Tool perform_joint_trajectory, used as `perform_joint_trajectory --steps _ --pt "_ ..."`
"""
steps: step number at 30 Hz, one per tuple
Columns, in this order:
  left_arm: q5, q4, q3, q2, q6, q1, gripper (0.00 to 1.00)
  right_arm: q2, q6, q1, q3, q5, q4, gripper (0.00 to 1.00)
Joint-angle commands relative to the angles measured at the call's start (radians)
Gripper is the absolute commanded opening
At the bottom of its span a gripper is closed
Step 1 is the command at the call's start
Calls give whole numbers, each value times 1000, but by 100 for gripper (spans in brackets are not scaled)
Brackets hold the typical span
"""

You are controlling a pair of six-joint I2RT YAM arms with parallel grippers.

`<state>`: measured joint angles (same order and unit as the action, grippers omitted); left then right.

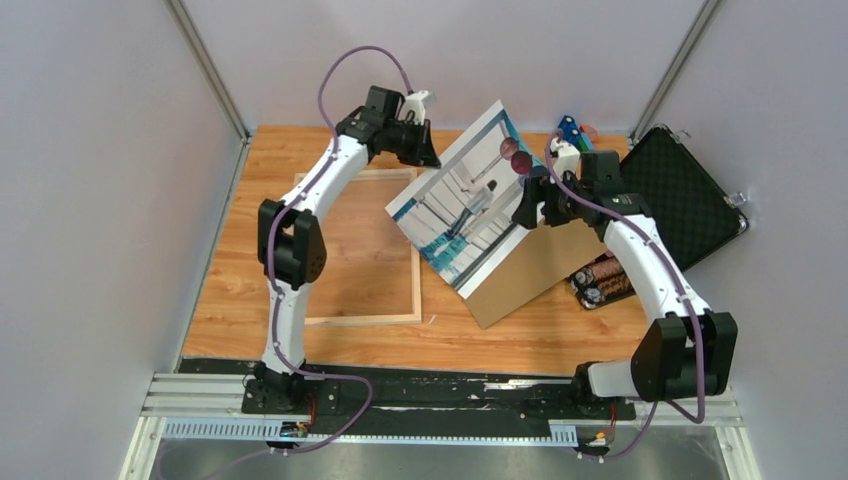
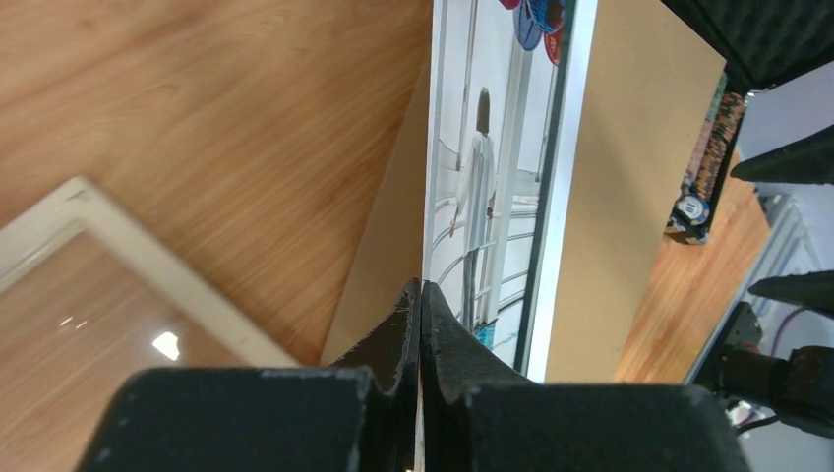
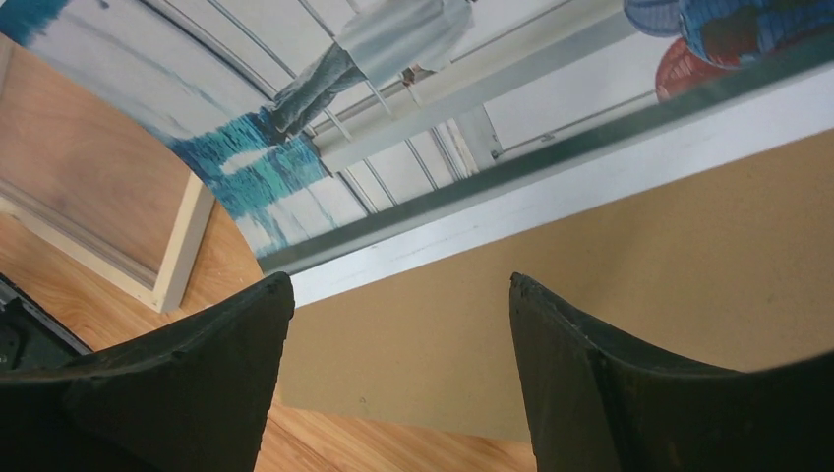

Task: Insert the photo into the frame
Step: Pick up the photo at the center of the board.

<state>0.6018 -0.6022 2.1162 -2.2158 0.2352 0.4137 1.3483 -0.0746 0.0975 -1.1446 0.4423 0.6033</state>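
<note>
The left pincer (image 2: 421,295) is clamped tight on the edge of the large white-bordered print of a person on pale steps with red lanterns and teal water (image 2: 487,177). Its two black fingers (image 2: 447,339) are pressed together with only the sheet between them. From overhead, that pincer (image 1: 420,150) holds the print (image 1: 465,205) at its far left side. The print sits askew, raised at the held side, to the right of the thin pale-wood picture frame (image 1: 365,320). The frame lies flat on the wooden tabletop (image 1: 520,340) with the wood grain showing through its pane. The print's left corner overlaps the frame's right rail in that view, so the print is not in the frame.

Beneath the print's right part lies a plain brown backing board (image 1: 530,275), also askew.

The right pincer (image 3: 398,285) is spread wide and holds nothing. Between its fingers (image 3: 211,359) the print's white border and the brown board (image 3: 639,256) are visible. From overhead, it (image 1: 525,205) hangs at the print's right edge.

A black foam-lined case (image 1: 690,200) lies open at the tabletop's right side, and a pack of batteries (image 1: 600,282) lies beside the board.
</note>
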Motion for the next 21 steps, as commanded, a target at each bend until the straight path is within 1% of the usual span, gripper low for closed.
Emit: perform_joint_trajectory --steps 1,3,8,16,21 --pt "-75 -133 -18 128 -110 -35 0 40 68 -1 -71 76 -70 78" --pt "-106 -161 -19 166 -127 -42 0 65 132 2 -98 92 -81 76" --pt "-173 -241 38 240 -168 -61 0 122 186 25 -159 127 -103 75" --pt "-268 -441 261 272 -244 -95 0 189 243 76 -251 156 -120 75" --pt "-389 -515 413 281 -290 -95 0 214 302 96 -297 172 -134 74"
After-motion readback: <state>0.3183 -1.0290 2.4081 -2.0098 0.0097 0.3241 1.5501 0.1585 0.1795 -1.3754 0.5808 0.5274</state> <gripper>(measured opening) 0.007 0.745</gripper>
